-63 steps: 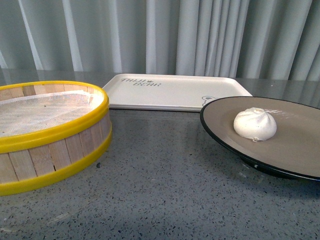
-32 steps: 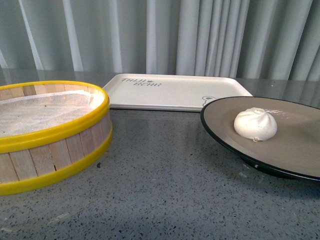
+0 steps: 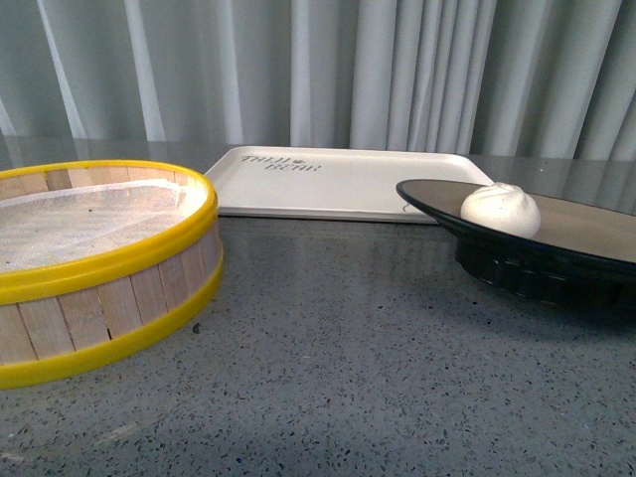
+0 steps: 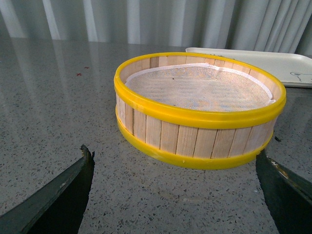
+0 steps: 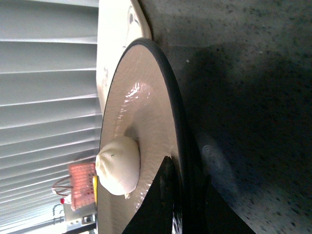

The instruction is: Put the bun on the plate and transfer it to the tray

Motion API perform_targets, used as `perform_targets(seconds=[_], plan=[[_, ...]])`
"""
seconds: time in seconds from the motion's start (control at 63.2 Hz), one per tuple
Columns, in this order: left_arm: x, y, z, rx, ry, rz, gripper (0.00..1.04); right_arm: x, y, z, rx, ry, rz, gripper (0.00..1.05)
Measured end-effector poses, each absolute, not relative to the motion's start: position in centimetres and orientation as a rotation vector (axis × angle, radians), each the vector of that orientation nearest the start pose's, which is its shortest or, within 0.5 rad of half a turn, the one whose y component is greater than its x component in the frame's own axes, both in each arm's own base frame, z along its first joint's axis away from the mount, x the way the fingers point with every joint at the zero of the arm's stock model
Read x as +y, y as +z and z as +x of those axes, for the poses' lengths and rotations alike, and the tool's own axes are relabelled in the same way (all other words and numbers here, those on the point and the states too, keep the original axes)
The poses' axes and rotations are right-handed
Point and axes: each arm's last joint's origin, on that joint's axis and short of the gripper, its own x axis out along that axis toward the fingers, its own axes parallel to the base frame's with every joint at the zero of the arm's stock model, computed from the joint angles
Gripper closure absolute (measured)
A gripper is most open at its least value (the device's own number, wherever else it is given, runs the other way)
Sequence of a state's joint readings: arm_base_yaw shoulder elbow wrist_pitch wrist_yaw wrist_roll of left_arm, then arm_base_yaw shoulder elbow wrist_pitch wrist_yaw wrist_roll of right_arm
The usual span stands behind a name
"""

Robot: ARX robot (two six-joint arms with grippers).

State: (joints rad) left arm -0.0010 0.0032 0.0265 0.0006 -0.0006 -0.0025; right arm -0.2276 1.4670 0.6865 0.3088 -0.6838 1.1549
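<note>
The white pleated bun [image 3: 500,210] sits on the plate [image 3: 537,270], a beige dish with a black rim. The plate is held above the table at the right, so its black underside and foot show. In the right wrist view my right gripper [image 5: 185,170] is shut on the plate's rim [image 5: 171,97], one finger on the beige inside beside the bun [image 5: 118,165] and one beneath. The cream tray [image 3: 338,184] lies at the back centre, just behind the plate. My left gripper [image 4: 172,152] is open and empty, low over the table in front of the steamer basket [image 4: 200,112]. Neither gripper shows in the front view.
The yellow-rimmed wooden steamer basket [image 3: 99,258] stands at the front left, lined with white mesh. The tray's corner shows in the left wrist view [image 4: 263,61] and past the plate in the right wrist view [image 5: 114,44]. Grey curtains hang behind the speckled table [image 3: 328,378].
The plate has risen off the table with the bun on it. Its underside has come into view. The basket and tray have not moved.
</note>
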Motion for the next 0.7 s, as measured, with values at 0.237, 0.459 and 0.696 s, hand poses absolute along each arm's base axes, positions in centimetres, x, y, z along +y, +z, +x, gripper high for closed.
perform_targets(seconds=[0.237,0.459,0.696], plan=[[0.0,17.2,9.6,-0.024,0.0,-0.002,0.07,-4.5,20.3,28.3,0.611,0.191,1.27,1.02],[0.0,17.2,9.6,-0.024,0.0,-0.002,0.07,-3.7,21.6,28.1,0.583,0.252,1.218,1.02],[0.0,17.2,9.6,-0.024,0.0,-0.002,0.07,-5.0,24.6,29.9,0.474,0.26,1.158,1.02]])
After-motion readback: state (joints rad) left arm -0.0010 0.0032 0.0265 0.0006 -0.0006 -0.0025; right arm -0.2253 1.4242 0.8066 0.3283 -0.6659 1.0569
